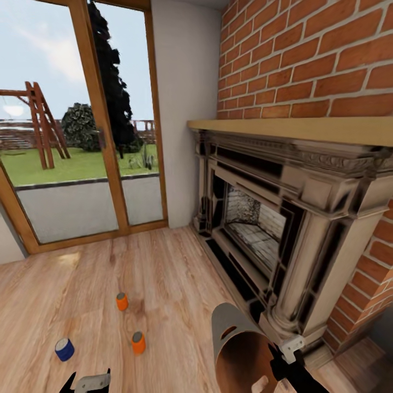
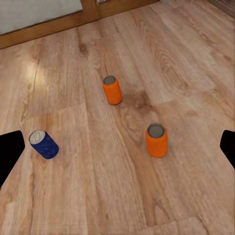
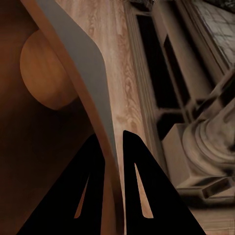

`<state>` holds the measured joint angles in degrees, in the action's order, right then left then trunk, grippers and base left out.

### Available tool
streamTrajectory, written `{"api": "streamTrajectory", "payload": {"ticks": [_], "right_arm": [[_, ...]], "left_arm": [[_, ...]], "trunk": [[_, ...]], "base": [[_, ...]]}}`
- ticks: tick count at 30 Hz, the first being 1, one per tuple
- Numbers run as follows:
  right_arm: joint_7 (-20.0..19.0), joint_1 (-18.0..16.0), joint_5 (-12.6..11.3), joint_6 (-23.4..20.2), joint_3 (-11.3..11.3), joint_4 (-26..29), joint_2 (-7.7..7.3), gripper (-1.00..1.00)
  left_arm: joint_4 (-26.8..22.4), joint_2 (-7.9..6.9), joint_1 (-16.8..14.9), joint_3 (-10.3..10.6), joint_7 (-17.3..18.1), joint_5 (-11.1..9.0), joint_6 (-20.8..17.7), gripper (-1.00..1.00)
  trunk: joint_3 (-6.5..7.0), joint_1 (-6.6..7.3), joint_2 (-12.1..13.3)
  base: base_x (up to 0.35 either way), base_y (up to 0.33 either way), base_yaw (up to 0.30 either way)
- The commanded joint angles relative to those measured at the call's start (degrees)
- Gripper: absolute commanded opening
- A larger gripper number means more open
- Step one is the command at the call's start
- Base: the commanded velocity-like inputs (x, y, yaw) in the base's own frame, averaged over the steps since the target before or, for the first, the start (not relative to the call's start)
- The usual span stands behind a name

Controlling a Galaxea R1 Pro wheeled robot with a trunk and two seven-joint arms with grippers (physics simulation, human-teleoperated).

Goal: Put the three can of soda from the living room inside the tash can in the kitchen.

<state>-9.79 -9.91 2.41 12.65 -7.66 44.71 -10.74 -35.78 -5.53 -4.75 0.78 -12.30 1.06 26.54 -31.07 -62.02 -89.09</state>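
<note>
Standing on the warm plank floor (image 1: 164, 284) of the living room, the three cans sit well apart from one another in front of the wood-framed glass doors (image 1: 82, 125). Farthest left is the blue can (image 1: 64, 349), standing upright, with its silver end showing. Beyond it stands an orange can (image 1: 121, 301), and nearer the robot a second orange can (image 1: 138, 343), both upright. The left gripper (image 1: 87, 382) hangs above the floor just short of the blue can; in the left wrist view its dark fingers (image 2: 10, 154) sit far apart at the picture's edges, spread wide with nothing between them. Further right, the trash can (image 1: 232, 333) is carried off the floor, tipped so its brown inside shows, near the base of the ornate fireplace (image 1: 284, 218). The right gripper (image 3: 113, 147) pinches the bin's thin wall at the rim, one finger inside, one outside. Red brick wall (image 1: 305, 54) rises above the wooden mantel (image 1: 295, 130).
</note>
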Motion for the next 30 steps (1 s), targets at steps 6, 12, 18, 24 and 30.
{"api": "streamTrajectory", "payload": {"ticks": [6,12,18,24,30], "right_arm": [[-0.3,0.0,-0.2,0.0,0.0,0.0,0.20,-1.00],[-0.3,0.0,0.0,0.0,-0.1,0.0,0.33,-1.00],[-0.3,0.0,0.1,0.0,-0.1,0.0,0.49,-1.00],[-0.3,0.0,0.1,0.0,0.0,0.0,0.63,-1.00],[-0.3,0.0,0.1,-0.1,0.0,0.0,0.71,-1.00]], "left_arm": [[0.0,0.01,0.0,0.0,0.2,0.0,0.0,1.00],[0.0,0.06,0.0,0.0,0.4,0.0,-0.1,1.00],[0.0,0.08,0.0,0.3,0.6,0.0,-0.1,1.00],[0.1,0.06,0.0,0.4,0.6,0.0,-0.1,1.00],[0.3,0.07,0.0,0.5,0.5,0.0,-0.1,1.00]], "trunk": [[0.01,0.00,0.0],[0.01,0.00,0.0],[0.01,0.00,0.0],[0.01,0.00,0.0],[0.01,0.00,0.0]], "base": [[0.323,0.071,0.000],[0.323,0.071,0.000],[0.324,0.071,0.000],[0.324,0.063,0.000],[0.324,0.012,0.000]]}}
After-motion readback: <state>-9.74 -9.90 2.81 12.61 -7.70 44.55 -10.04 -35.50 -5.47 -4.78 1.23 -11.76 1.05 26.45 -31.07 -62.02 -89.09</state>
